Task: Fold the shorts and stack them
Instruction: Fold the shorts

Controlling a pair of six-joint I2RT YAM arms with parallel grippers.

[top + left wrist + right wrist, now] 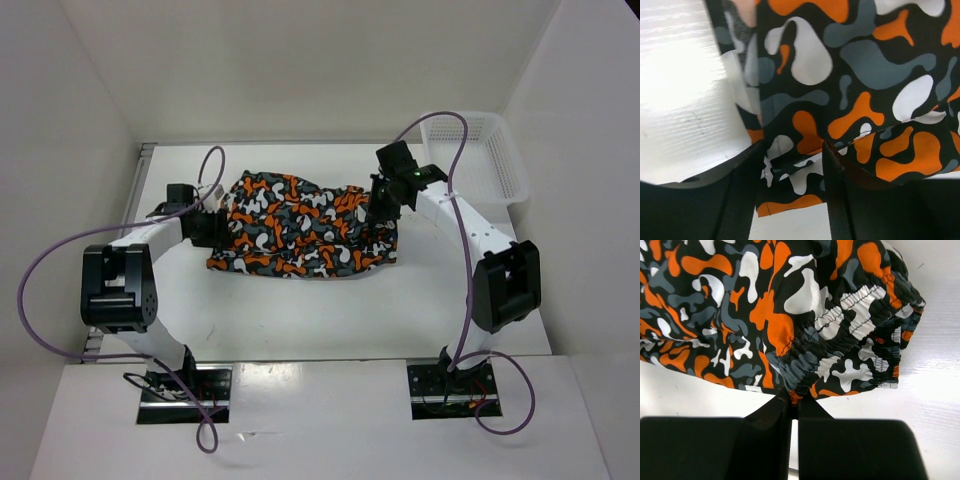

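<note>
**Worktop holding: one pair of shorts, two grippers engaged**

1. Worktop: white, flat, walled by white panels on three sides.
2. Shorts: soft fabric with an orange, white, grey and black blob print. They lie spread and rumpled across the middle of the worktop, running between the two grippers. The elastic waistband is at the right end, the hem edge at the left.
3. Mesh basket: white plastic, at the far right corner of the worktop, apart from the shorts.
4. Right gripper: at the right end of the shorts, jaws closed tight together, pinching the gathered waistband edge.
5. Left gripper: at the left end of the shorts, jaws part-way apart, with the hem edge lying between them.
</note>
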